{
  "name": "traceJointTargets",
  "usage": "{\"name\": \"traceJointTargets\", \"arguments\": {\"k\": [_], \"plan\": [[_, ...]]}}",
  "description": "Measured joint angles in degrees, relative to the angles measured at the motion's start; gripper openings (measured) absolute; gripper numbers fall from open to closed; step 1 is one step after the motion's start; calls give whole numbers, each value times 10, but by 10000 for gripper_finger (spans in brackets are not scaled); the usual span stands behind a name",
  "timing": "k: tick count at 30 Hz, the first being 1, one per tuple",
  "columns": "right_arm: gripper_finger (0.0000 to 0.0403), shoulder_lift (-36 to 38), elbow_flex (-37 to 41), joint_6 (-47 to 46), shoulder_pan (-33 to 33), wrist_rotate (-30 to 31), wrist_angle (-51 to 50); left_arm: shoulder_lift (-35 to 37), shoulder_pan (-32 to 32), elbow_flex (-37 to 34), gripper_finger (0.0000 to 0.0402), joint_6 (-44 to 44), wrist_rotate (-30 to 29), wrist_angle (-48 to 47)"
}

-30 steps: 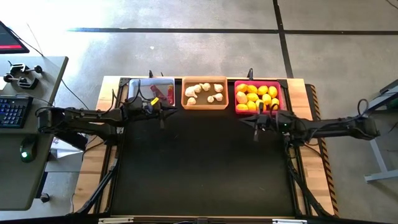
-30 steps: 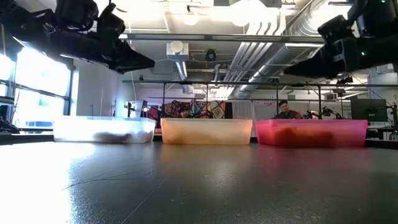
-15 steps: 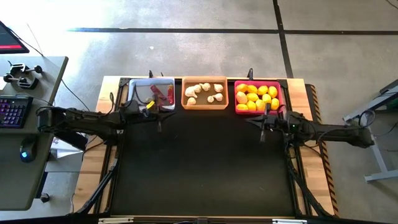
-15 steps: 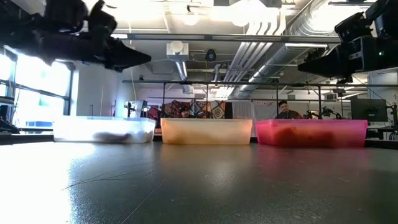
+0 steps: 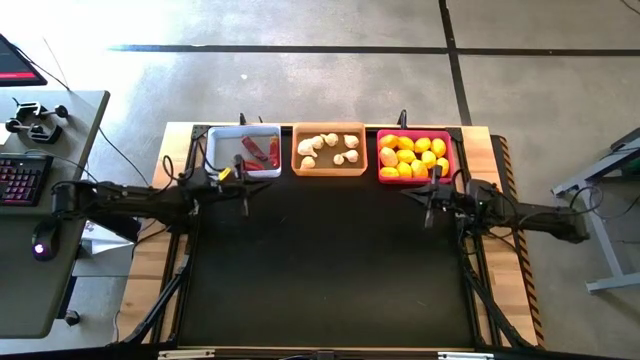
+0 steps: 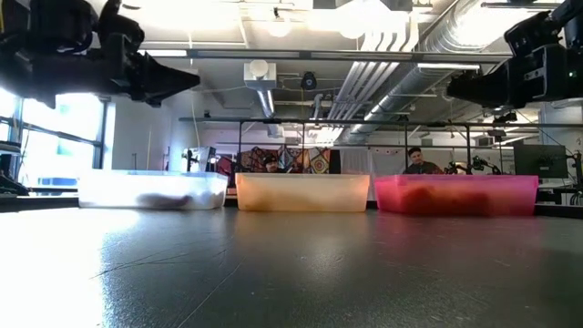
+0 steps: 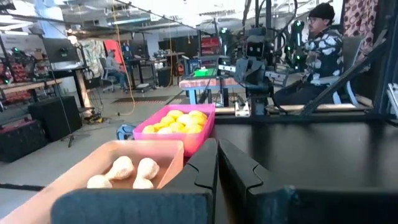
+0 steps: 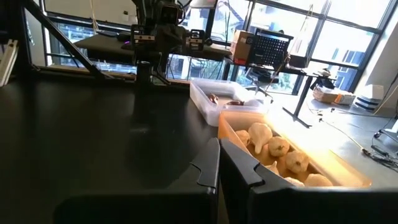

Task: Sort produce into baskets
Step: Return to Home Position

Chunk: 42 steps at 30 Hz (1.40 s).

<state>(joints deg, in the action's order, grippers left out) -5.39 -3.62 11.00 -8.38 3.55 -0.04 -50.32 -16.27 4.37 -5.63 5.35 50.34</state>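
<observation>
Pink basket [image 6: 455, 195] by right claw [image 5: 426, 196], white basket [image 5: 225, 142] by left claw [image 5: 243, 188]

My left arm [image 5: 130, 195] stretches in level from nine o'clock of the overhead view, wrist pointing toward three o'clock. My left gripper [image 5: 244, 196] hangs in the air at about ten o'clock, its two dark fingers [image 7: 202, 168] pressed together and holding nothing. My right arm [image 5: 530, 212] mirrors it from three o'clock. My right gripper [image 5: 428, 205] hovers at about two o'clock, fingers [image 8: 208, 171] likewise closed and empty.
</observation>
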Motion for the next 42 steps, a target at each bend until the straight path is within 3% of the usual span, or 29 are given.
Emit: {"name": "traceJointTargets", "arguments": {"k": [10, 17, 30, 36, 42], "plan": [[0, 54, 1, 0, 0, 9, -41, 120, 3, -37, 0, 7, 1, -69], [0, 48, 30, -2, -3, -1, 14, 202, 20, -37, 0, 0, -10, -144], [0, 54, 30, -3, -51, -2, 15, 394, 29, -37, 0, -17, -47, -320], [0, 54, 30, -7, -75, -1, 15, 501, 29, -37, 0, -15, -90, -433], [0, 54, 30, -15, -101, 10, 16, 501, 28, -36, 0, -24, -96, -429]]}}
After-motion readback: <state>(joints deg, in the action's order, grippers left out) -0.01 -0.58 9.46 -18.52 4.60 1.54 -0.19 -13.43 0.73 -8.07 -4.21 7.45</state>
